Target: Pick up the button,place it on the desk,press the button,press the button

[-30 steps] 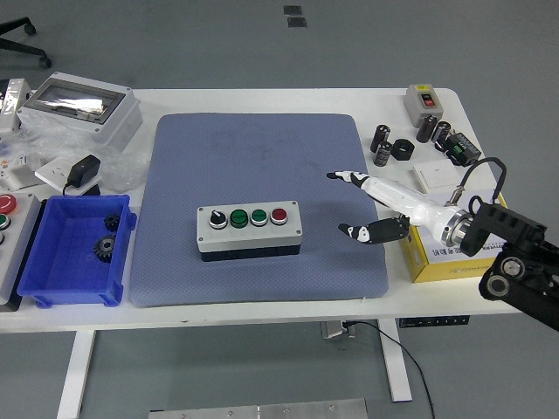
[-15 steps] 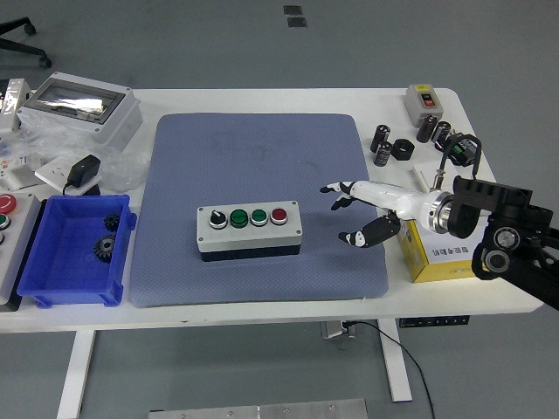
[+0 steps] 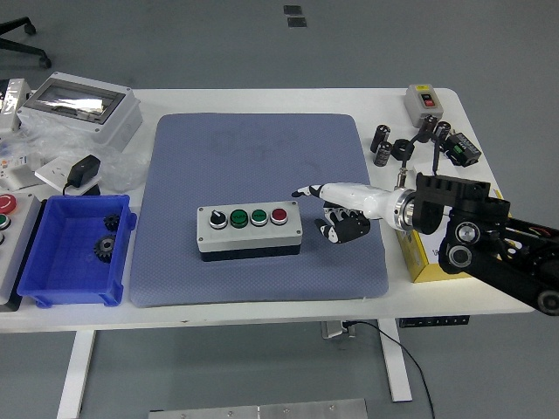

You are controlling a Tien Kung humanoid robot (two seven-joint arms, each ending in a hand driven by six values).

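The grey button box [image 3: 250,230] lies on the blue mat [image 3: 258,205], near its middle front. On its top stand a black knob, two green buttons and a red button [image 3: 279,214] at the right end. My right hand [image 3: 334,209] hovers just right of the box. Its white index finger [image 3: 307,189] points left, a little above and right of the red button, not touching it. The other fingers are curled under. My left arm is out of sight.
A blue bin [image 3: 74,251] with black gears sits at front left. A grey enclosure [image 3: 80,107] and a black adapter [image 3: 85,168] are at back left. A yellow box [image 3: 424,253] stands under my right forearm. Black capacitors [image 3: 383,143] and a small switch box [image 3: 424,100] sit at back right.
My right hand has swung left across the mat toward the button box, turning slightly; its fingers curled in, leaving the index finger pointing near the red button.
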